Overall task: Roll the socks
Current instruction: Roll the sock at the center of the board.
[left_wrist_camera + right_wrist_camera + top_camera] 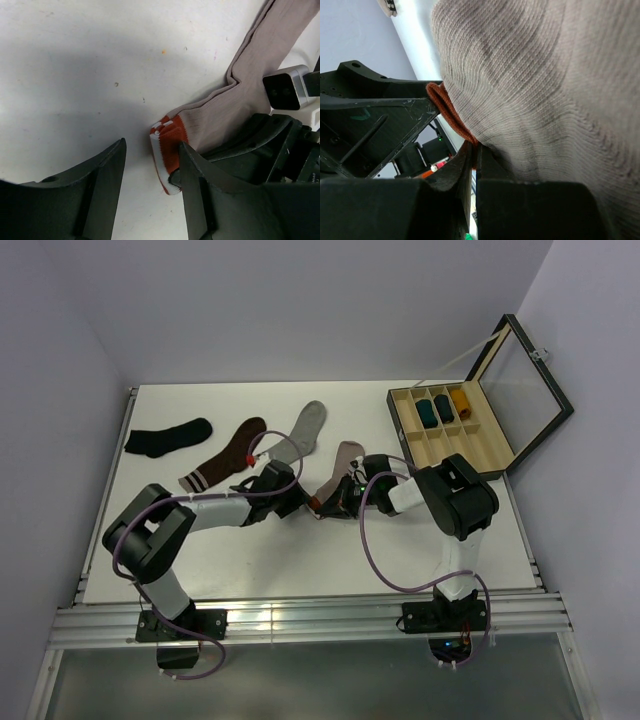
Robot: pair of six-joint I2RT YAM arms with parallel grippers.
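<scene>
A white table [200, 550] stands between pale lilac walls [300, 310], with an open wooden box [482, 452] at its far right. The pink sock [347, 458] lies just left of the box, toe pointing away from the arms and its red-and-white cuff [167, 152] at the near end. The right gripper [472, 160] has its jaws pressed together on the sock's fabric beside the cuff (the red edge runs in between them). The left gripper [150, 165] stands spread, one of its fingers [192, 180] touching the cuff and the other well clear on bare table. The grey sock [308, 428] lies flat further left of the box, apart from both grippers. A brown sock [228, 462] with a pale striped cuff lies further left again, and a black sock [168, 437] farthest from the box. Three rolled bundles [441, 408] fill the box's far compartments.
</scene>
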